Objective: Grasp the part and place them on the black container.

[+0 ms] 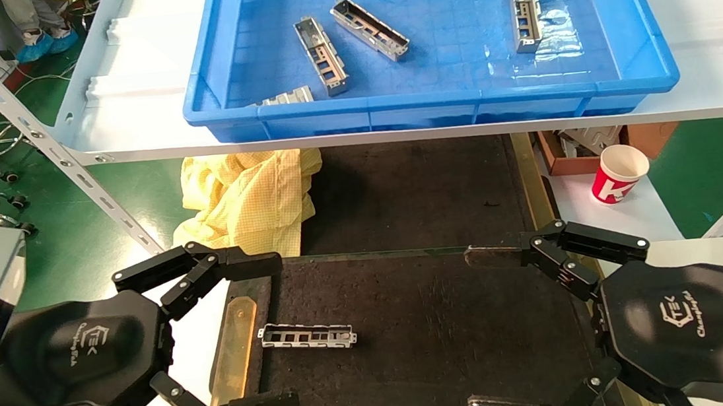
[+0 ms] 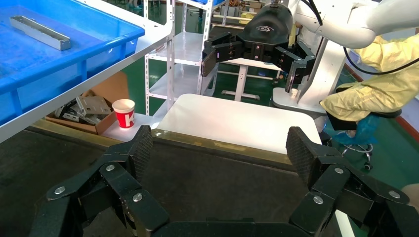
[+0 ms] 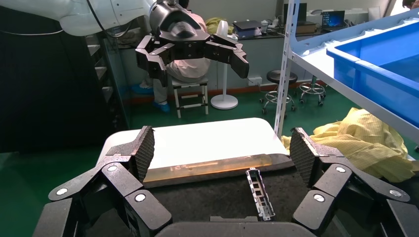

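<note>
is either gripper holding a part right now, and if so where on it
Nothing is held. The left gripper and right gripper are both open and empty over the black container; one part lies loose on it.

I'm seeing open room over the black container [image 1: 427, 329] in the frame's lower middle; only one part [image 1: 308, 335] is lying at its left. The shelf edge [image 1: 395, 135] and blue bin [image 1: 431, 100] are crossing the upper frame, overhanging the container's far end.
</note>
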`<action>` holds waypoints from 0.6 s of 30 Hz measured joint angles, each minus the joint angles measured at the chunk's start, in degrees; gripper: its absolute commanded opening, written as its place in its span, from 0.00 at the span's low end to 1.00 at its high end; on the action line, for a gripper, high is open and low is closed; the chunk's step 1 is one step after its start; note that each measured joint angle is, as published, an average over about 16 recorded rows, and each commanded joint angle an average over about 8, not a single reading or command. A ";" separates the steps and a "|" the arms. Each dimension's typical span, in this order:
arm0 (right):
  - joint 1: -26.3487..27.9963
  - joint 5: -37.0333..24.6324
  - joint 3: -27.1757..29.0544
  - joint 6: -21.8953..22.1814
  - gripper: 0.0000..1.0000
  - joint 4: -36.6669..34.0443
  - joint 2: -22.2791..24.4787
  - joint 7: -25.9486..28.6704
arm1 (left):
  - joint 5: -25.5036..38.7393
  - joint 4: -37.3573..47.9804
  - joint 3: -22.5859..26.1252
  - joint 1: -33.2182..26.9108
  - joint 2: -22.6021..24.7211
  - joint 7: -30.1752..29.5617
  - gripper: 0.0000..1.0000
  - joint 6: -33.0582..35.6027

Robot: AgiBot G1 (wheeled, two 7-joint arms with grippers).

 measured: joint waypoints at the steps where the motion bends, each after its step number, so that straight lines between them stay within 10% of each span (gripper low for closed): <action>1: 0.00 0.00 0.00 0.00 1.00 0.00 0.00 0.00 | 0.00 0.00 0.00 0.00 0.00 0.00 1.00 0.00; 18: 0.01 -0.02 -0.01 0.00 1.00 -0.01 -0.01 0.00 | 0.00 0.00 0.00 0.00 0.00 0.00 1.00 0.00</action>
